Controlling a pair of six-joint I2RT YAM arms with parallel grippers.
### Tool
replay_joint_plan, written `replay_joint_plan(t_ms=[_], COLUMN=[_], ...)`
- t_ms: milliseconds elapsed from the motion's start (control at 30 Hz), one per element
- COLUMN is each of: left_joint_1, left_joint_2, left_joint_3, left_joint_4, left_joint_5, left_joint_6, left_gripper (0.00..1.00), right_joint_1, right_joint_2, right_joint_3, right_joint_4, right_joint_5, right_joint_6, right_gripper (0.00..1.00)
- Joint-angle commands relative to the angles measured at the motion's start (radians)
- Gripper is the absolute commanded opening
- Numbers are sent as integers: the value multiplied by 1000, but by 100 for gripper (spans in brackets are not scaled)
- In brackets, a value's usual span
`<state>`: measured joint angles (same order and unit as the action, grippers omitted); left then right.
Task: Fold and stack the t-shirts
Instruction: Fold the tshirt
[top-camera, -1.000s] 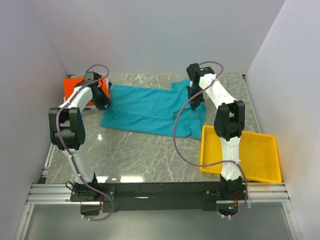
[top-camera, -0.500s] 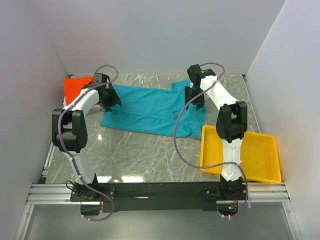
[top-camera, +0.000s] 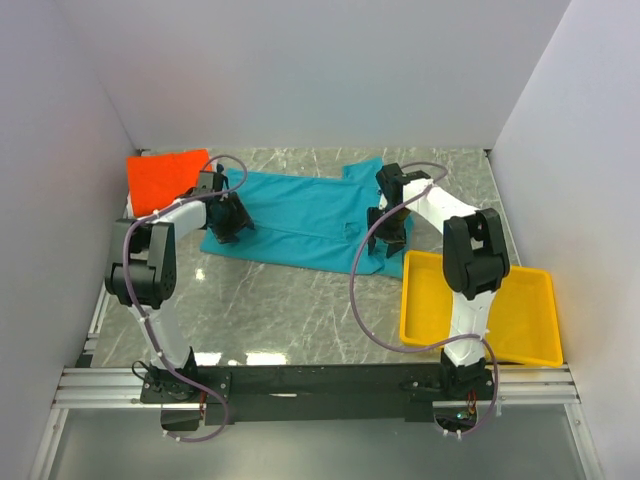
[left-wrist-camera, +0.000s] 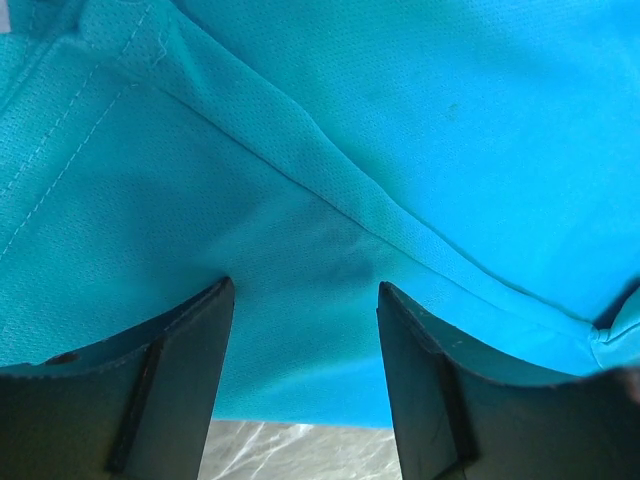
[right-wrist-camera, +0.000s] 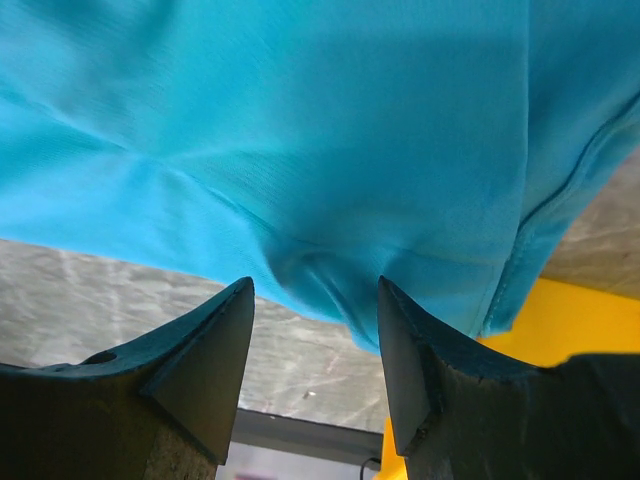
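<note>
The teal shirt is spread unfolded across the far middle of the table, its length running left to right, with stitched seams and shallow wrinkles visible. The orange shirt is laid as a compact, roughly rectangular patch in the far left corner, near the teal shirt's left end.

no legible text, labels, brands or numbers anywhere
</note>
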<state>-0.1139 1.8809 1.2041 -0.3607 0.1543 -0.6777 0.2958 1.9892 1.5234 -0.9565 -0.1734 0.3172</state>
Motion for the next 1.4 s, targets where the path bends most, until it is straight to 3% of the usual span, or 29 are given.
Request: replay_joint_plan(t_ms=[0,300,633,1067,1367], left_joint_1=[-1,2,98,134,134], left_joint_2=[-9,-66,-158,-195,-161], left_joint_3=[-84,-193,-348,-307,-250], left_joint_4=[22,-14,-6,-32,-52], left_joint_5=[-50,-151,-188,-205,-211], left_joint_6=[-11,-3,9,81,110], left_gripper=[67,68,69,70,71], right_joint_1=[5,5,28,127,132], right_joint_2=[-98,-168,-105,-177,-262], right_joint_3=[-72,-224,-220,-308,-342], right_joint_4=[48,99,91,85,85], right_joint_5=[0,-9,-9,11,5], right_joint_6=[-3,13,-9,17,66], right_gripper=[60,60,60,59,59])
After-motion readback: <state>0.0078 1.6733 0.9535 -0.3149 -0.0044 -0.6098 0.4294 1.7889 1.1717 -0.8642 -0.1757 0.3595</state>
